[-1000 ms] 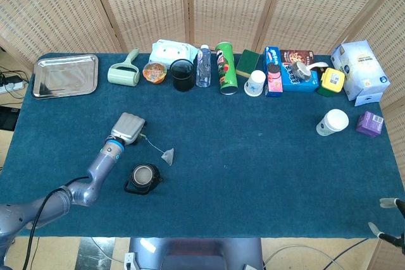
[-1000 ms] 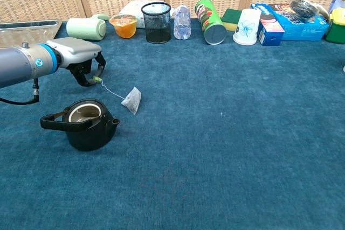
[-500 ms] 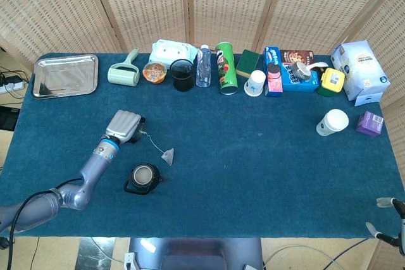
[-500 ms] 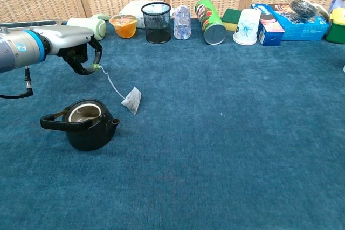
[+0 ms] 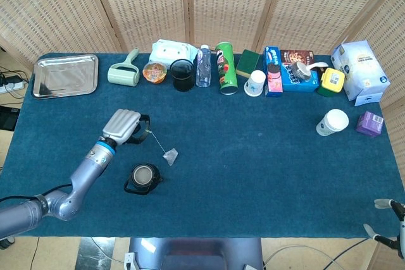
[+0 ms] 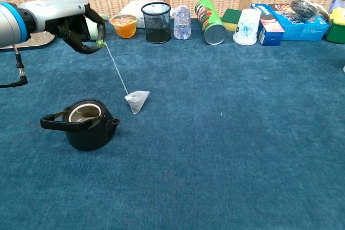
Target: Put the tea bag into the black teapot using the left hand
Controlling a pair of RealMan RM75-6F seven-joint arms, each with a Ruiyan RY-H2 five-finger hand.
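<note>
My left hand [image 5: 124, 126] [image 6: 73, 21] pinches the green tag of the tea bag's string, raised above the blue table at the left. The string runs taut down and to the right to the white tea bag [image 5: 170, 155] [image 6: 136, 100], which hangs just at the cloth. The black teapot [image 5: 143, 177] [image 6: 86, 123] stands lidless, below and left of the bag, its handle pointing left. Of my right hand [image 5: 387, 220] only fingertips show at the bottom right corner of the head view, holding nothing.
A steel tray [image 5: 65, 75] lies at the back left. Along the back edge stand a lint roller [image 5: 124, 73], a snack cup [image 6: 124, 26], a black mesh cup [image 6: 156, 22], a bottle [image 6: 182, 22], a green can [image 6: 210, 21], boxes [image 5: 290, 71], and paper cups [image 5: 331, 122].
My left hand has risen and moved back with the tag, pulling the string taut. The tea bag has tipped up and shifted slightly right.
</note>
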